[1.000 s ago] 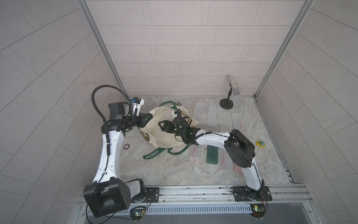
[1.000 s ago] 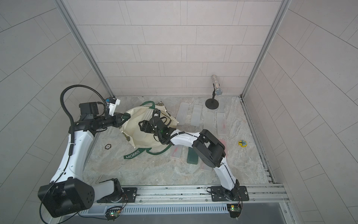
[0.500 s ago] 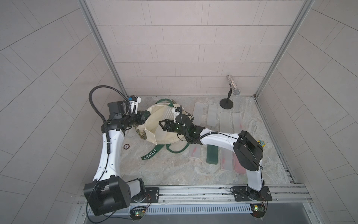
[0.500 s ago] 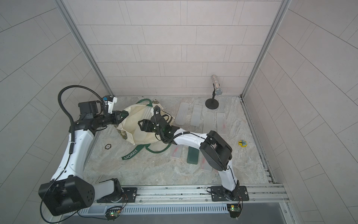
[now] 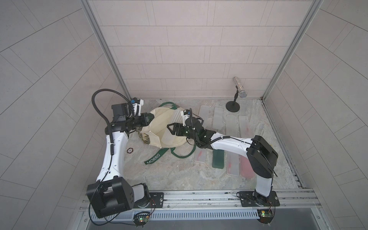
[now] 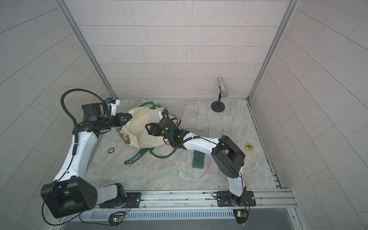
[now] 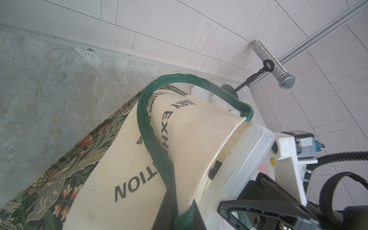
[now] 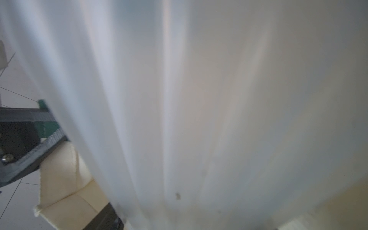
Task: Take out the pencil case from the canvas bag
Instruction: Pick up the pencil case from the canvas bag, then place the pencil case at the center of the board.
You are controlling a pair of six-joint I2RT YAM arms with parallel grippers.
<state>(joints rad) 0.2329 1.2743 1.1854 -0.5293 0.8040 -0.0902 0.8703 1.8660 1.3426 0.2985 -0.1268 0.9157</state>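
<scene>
Jaws of my left gripper (image 5: 149, 117) are clenched on the rim of the soft cream canvas bag (image 5: 159, 127) with woven dark green straps. My right gripper (image 5: 170, 130) grasps the flat, frosted translucent plastic pencil case (image 5: 176, 118), which sits tilted in the bag's open mouth.

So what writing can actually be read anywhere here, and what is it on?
"MORRIS": white, on the green strap of the canvas bag.
"EXH": black, on the bag's cream face, partly covered.
"TION": same face, word's start hidden.
Small round token: too small to read.
</scene>
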